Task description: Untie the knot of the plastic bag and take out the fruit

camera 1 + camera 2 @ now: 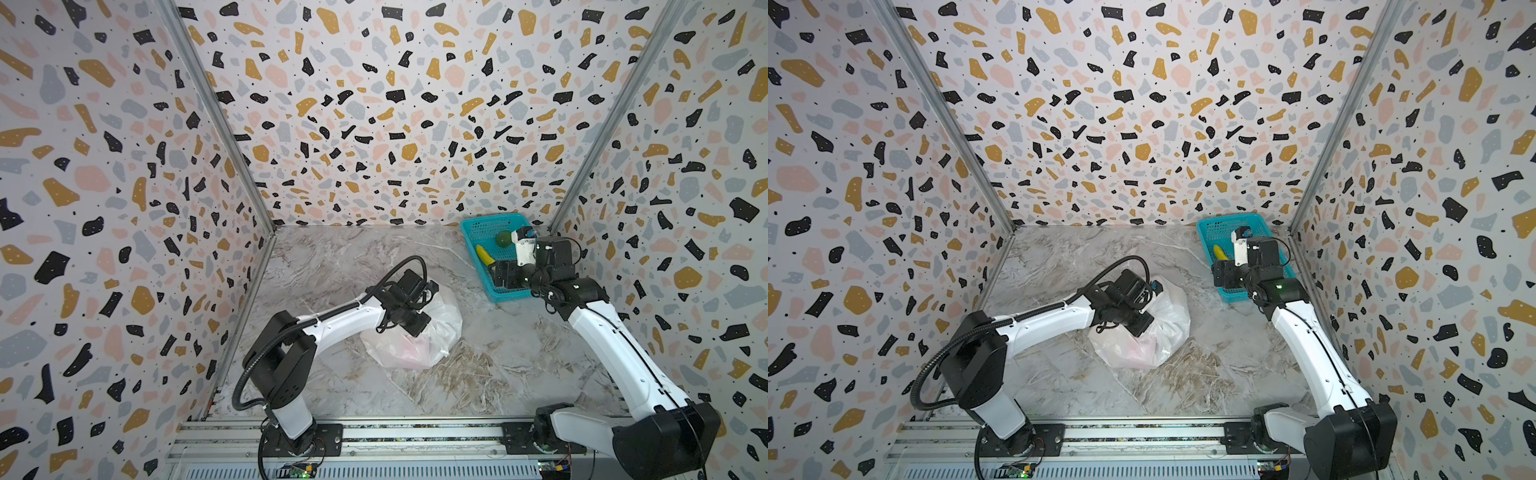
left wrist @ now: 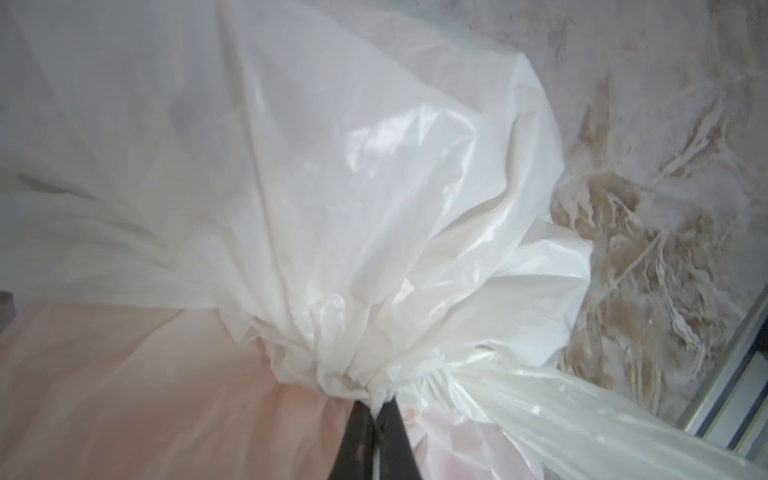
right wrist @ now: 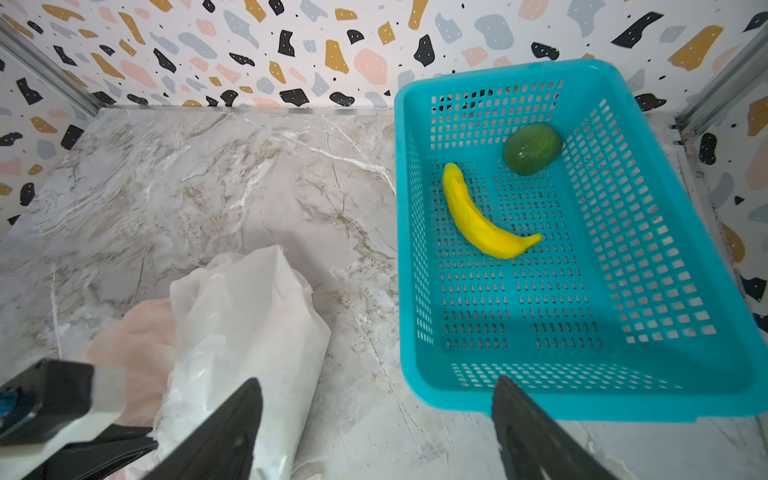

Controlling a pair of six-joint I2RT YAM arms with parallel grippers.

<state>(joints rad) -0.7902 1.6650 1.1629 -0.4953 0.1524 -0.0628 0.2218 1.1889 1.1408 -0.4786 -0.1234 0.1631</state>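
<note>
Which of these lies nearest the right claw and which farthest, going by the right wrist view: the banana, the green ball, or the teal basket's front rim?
1. teal basket: its front rim lies right by one fingertip of the open right claw.
2. banana: lying mid-basket, beyond that rim.
3. green ball: farthest, close to the basket's back wall.

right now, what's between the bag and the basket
Nothing but bare marble table lies between the bag and the basket. The right wrist view shows it most clearly, and both top views agree.

2 overhead; 2 wrist, apparently close
</note>
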